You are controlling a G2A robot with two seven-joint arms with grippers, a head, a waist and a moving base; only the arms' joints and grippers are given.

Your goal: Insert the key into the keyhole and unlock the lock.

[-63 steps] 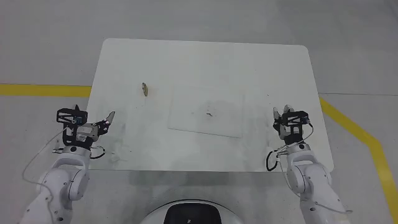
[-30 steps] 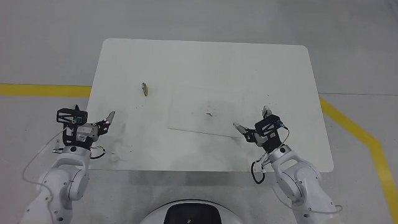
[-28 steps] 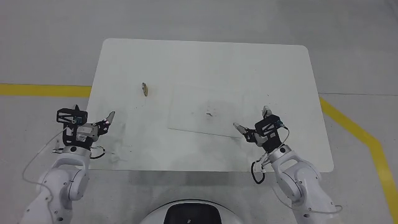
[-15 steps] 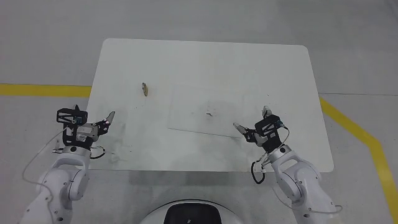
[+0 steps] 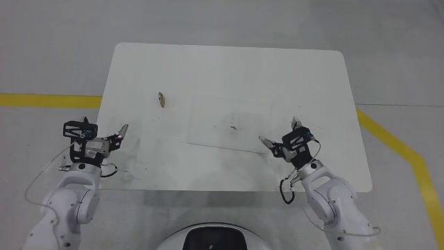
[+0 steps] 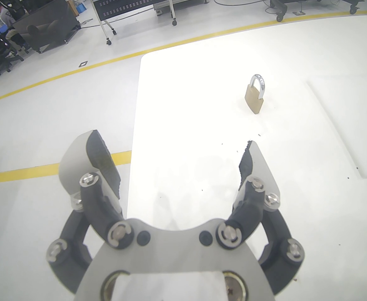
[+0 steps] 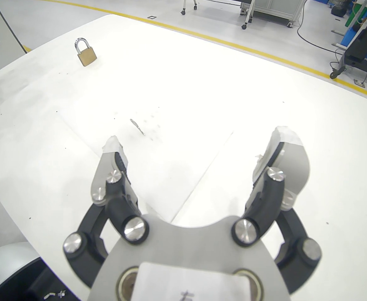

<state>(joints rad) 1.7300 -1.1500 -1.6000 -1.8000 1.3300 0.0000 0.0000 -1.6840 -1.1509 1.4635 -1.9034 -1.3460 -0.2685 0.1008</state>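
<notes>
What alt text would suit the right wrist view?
The right arm's open pincer hovers empty over a white table. A small silver metal key lies flat just ahead; a brass padlock with a silver shackle stands farther off.

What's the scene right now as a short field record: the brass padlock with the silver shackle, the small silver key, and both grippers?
Lock: brass padlock with silver shackle, standing upright on the white table, left part; shackle looks closed.
Key: small silver metal key, lying flat on the thin pale rectangular mat at table centre, not held.
Left gripper: open, empty, at the table's near left edge, facing the padlock.
Right gripper: open, empty, by the mat's near right corner, facing the key.
Key and lock: well apart, key not inserted.
</notes>
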